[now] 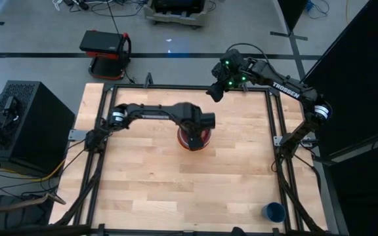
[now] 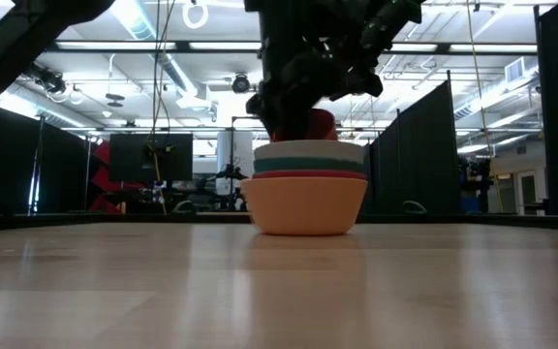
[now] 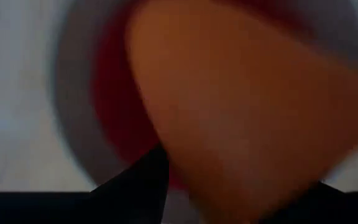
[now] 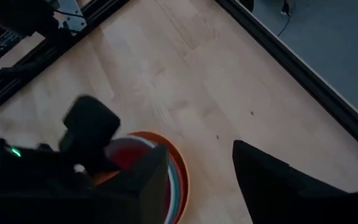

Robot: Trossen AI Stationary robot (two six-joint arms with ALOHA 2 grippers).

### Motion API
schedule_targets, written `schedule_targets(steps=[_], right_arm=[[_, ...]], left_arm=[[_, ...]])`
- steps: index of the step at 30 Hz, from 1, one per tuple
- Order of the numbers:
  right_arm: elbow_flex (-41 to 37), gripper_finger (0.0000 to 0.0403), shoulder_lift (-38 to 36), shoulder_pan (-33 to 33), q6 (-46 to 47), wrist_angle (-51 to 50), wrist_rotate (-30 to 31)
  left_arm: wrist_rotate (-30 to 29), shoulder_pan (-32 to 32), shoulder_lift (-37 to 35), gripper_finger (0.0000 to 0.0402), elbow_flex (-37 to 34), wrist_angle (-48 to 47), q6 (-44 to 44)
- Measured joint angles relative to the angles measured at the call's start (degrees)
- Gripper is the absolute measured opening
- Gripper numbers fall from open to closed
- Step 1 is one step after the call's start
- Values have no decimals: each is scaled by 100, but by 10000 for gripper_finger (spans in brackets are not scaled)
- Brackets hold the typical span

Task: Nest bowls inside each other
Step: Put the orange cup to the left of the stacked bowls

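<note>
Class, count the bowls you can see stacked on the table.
4 bowl rims show in one stack mid-table: yellow-orange lowest, then red-orange, teal, white. The left gripper covers the top, possibly hiding more.

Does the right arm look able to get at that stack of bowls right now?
Probably not easily: the left gripper hangs right over the stack of bowls, covering its top, while the right gripper waits open near the table's far edge.

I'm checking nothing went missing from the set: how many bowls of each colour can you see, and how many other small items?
Yellow-orange bowl: 1
Red-orange bowl: 1
Teal bowl: 1
White bowl: 1
Pinkish-red bowl, on top of the stack: 1
Dark blue cup: 1
Orange thing, too blurred to name: 1
Total: 7
</note>
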Motion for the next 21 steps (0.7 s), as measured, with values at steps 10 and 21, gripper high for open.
schedule_targets(steps=[10,21], right_arm=[[0,159,-1,-4,-5,-1,-64],[0,158,0,-11,-11,2,-72]], left_arm=[[-97,52,-64,30,522,-165,9],[-223,248,-214,2,1383,-797,16]])
